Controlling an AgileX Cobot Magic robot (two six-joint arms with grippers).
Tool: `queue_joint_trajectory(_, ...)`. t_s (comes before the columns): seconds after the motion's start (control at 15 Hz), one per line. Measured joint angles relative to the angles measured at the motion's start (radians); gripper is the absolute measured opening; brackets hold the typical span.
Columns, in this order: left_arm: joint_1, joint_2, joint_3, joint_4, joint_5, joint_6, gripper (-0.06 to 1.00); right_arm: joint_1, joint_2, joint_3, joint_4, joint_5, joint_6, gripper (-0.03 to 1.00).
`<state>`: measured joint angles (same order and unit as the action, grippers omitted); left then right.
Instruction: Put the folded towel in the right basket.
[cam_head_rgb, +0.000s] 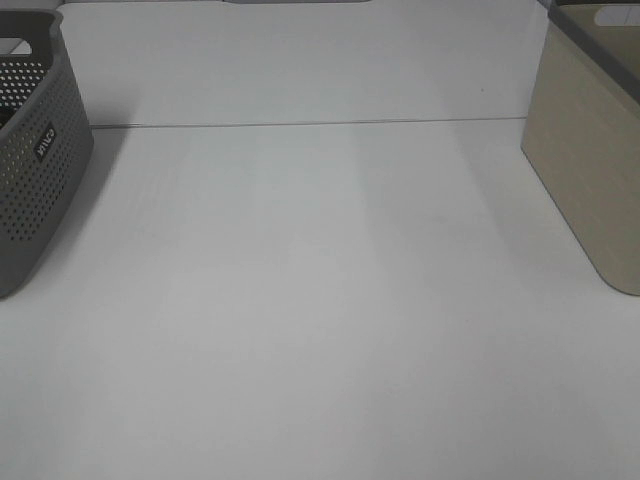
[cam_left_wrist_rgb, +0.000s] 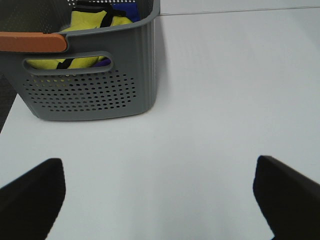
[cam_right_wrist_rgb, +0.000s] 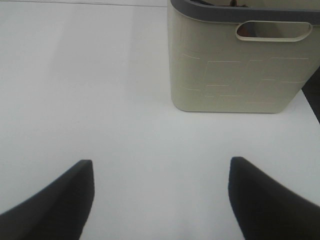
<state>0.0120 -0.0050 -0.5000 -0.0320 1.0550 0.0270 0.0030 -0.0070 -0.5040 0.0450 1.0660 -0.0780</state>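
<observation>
The right basket (cam_head_rgb: 590, 170) is beige with a grey rim and stands at the table's right edge; it also shows in the right wrist view (cam_right_wrist_rgb: 235, 65). The left basket (cam_head_rgb: 30, 150) is grey and perforated, at the left edge. In the left wrist view it (cam_left_wrist_rgb: 90, 75) holds yellow cloth (cam_left_wrist_rgb: 90, 22) with something blue behind; I cannot tell whether this is the folded towel. My left gripper (cam_left_wrist_rgb: 160, 200) is open and empty over bare table, apart from the grey basket. My right gripper (cam_right_wrist_rgb: 160, 200) is open and empty, apart from the beige basket. Neither gripper shows in the exterior high view.
The white table (cam_head_rgb: 320, 300) lies between the two baskets. A thin seam (cam_head_rgb: 300, 124) runs across its far part. An orange strip (cam_left_wrist_rgb: 30, 42) lies along the grey basket's rim. Dark floor shows past the table's edge (cam_right_wrist_rgb: 312, 100) beside the beige basket.
</observation>
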Motion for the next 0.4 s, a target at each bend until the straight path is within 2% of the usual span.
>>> queue_joint_trajectory(0.4, 0.000, 0.000, 0.000, 0.000, 0.000, 0.000, 0.97, 0.000, 0.000, 0.000, 0.000, 0.000, 0.000, 0.71)
